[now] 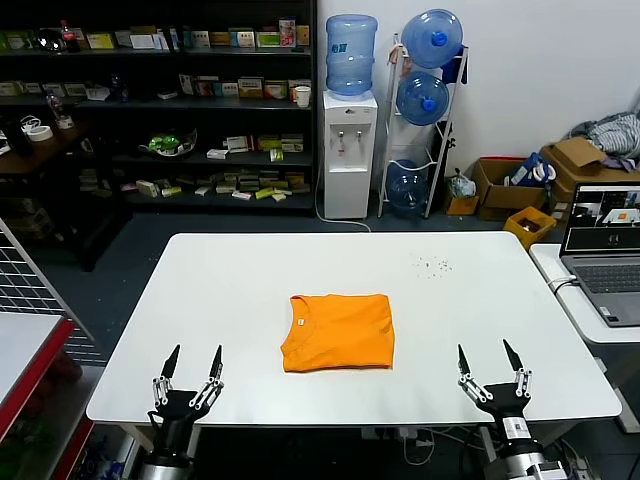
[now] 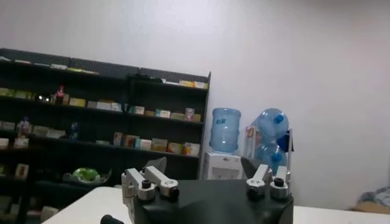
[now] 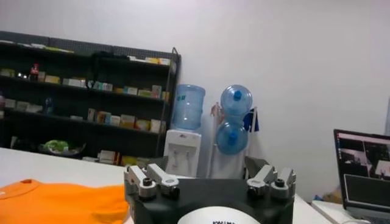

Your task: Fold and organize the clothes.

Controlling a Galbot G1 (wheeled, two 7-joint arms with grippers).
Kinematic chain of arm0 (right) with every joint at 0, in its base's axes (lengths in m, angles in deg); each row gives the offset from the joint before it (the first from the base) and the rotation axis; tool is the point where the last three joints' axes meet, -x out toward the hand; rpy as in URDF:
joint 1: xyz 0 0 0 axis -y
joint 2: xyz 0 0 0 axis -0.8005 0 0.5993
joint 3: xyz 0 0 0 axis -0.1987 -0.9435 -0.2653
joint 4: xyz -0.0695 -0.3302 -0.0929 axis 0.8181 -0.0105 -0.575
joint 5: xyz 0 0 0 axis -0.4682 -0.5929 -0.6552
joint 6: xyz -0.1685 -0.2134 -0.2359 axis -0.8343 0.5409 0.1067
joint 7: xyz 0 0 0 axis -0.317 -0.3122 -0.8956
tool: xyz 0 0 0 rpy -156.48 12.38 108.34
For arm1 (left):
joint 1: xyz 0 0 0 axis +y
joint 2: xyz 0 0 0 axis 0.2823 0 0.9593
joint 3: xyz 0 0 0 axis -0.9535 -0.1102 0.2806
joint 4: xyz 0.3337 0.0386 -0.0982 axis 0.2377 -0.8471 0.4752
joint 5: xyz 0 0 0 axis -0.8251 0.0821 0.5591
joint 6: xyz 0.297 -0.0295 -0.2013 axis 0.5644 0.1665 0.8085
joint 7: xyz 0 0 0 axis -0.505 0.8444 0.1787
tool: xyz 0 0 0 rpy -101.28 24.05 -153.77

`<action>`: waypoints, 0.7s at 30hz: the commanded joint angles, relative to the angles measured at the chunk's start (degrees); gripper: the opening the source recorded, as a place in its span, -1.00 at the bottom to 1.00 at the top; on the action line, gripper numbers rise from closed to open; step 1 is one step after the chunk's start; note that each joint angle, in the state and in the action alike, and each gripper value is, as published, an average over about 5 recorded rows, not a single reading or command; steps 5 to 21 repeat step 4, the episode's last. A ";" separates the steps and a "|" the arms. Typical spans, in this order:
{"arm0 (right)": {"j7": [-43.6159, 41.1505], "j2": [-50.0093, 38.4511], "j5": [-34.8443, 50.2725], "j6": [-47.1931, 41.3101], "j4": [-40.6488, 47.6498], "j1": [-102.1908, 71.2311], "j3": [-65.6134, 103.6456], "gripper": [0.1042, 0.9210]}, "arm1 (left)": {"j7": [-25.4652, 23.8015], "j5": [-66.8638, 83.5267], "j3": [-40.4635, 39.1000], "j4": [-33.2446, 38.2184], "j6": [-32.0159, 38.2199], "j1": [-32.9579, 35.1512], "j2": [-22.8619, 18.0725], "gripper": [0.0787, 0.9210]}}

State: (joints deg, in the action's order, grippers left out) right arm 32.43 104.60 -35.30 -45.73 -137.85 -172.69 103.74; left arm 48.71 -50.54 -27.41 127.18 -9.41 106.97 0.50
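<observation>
**Desk:** Head view first. What am I looking at?

**Operator:** My two grippers wait at the near edge of a white table (image 1: 200,300), fingers spread and pointing upward, holding nothing. The left gripper (image 1: 188,372) sits at the near left corner, the right gripper (image 1: 492,372) at the near right. Between them and well apart from both, the orange T-shirt (image 1: 337,331) lies mid-table as a compact rectangle, collar and label toward the left. I judge the folding finished or nearly so, which would explain why both arms are parked clear of the fabric.

**Desk:** And the surroundings?

**Operator:** Small dark specks (image 1: 433,265) dot the table's far right. Behind it stand dark shelves (image 1: 160,100) of boxed goods, a water dispenser (image 1: 349,120) and a rack of spare bottles (image 1: 427,100). Cardboard boxes (image 1: 520,185) with a grey cloth heap (image 1: 612,130) sit far right, and a laptop (image 1: 602,250) on a side desk.

**Desk:** Left wrist view?

**Operator:** Only my left gripper's base and its two fingers (image 2: 157,165) standing apart, aimed at the room rather than the table. No shirt in sight; shelves and dispenser fill the background.

**Desk:** Right wrist view?

**Operator:** Same posture, fingers (image 3: 259,165) parted and empty. The folded shirt shows as an orange slab on the tabletop beside the gripper, untouched, with the laptop screen at the frame's edge.
</observation>
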 commanded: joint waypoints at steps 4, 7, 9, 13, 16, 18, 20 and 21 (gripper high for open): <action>-0.42 1.44 -1.31 1.36 0.28 -0.09 0.50 0.76 | 0.00 -0.34 0.67 -0.07 0.92 0.83 -0.94 0.77; -0.42 1.44 -1.31 1.36 0.28 -0.09 0.50 0.76 | 0.00 -0.34 0.67 -0.07 0.92 0.83 -0.94 0.77; -0.42 1.44 -1.31 1.36 0.28 -0.09 0.50 0.76 | 0.00 -0.34 0.67 -0.07 0.92 0.83 -0.94 0.77; -0.42 1.44 -1.31 1.36 0.28 -0.09 0.50 0.76 | 0.00 -0.34 0.67 -0.07 0.92 0.83 -0.94 0.77; -0.42 1.44 -1.31 1.36 0.28 -0.09 0.50 0.76 | 0.00 -0.34 0.67 -0.07 0.92 0.83 -0.94 0.77; -0.42 1.44 -1.31 1.36 0.28 -0.09 0.50 0.76 | 0.00 -0.34 0.67 -0.07 0.92 0.83 -0.94 0.77; -0.42 1.44 -1.31 1.36 0.28 -0.09 0.50 0.76 | 0.00 -0.34 0.67 -0.07 0.92 0.83 -0.94 0.77; -0.42 1.44 -1.31 1.36 0.28 -0.09 0.50 0.76 | 0.00 -0.34 0.67 -0.07 0.92 0.83 -0.94 0.77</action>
